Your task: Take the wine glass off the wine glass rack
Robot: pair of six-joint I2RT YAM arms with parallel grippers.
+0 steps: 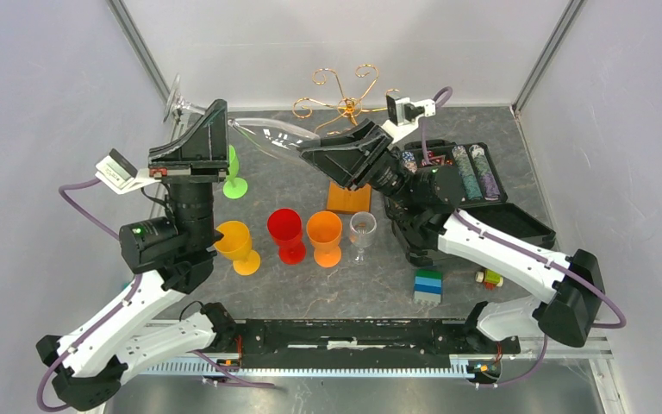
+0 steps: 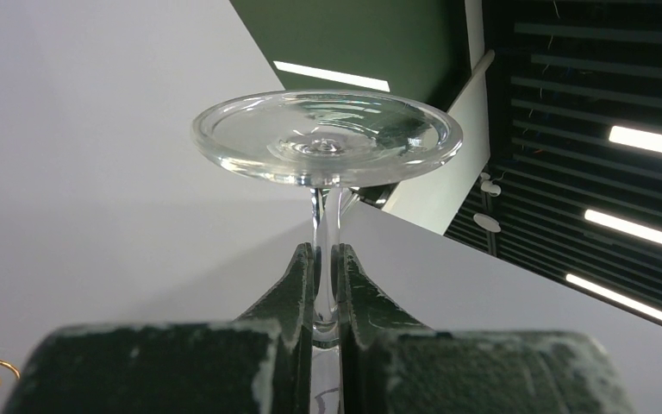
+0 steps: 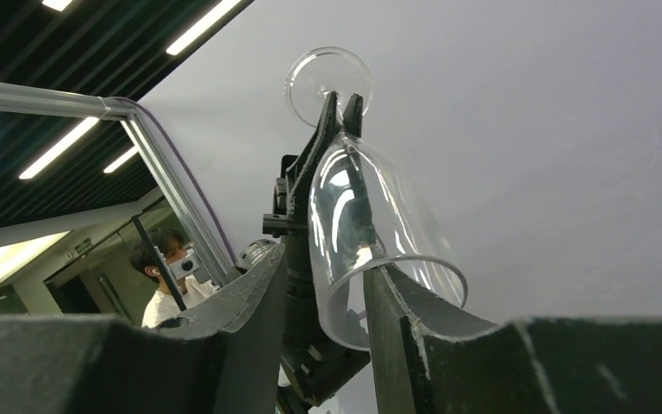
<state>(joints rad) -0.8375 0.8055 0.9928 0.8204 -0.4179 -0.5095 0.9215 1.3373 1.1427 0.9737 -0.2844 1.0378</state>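
Clear wine glass (image 1: 267,134), horizontal: left gripper (image 2: 323,254) clamped on stem; right gripper (image 3: 327,285) fingers flank bowl rim, grip unclear.

From above, the left hand (image 1: 214,121) hides the glass (image 1: 267,134) stem. The right hand (image 1: 315,153) covers the rim and part of the rack (image 1: 346,104). In the left wrist view the bowl is out of view. The case (image 1: 517,226) contents are too small to name.
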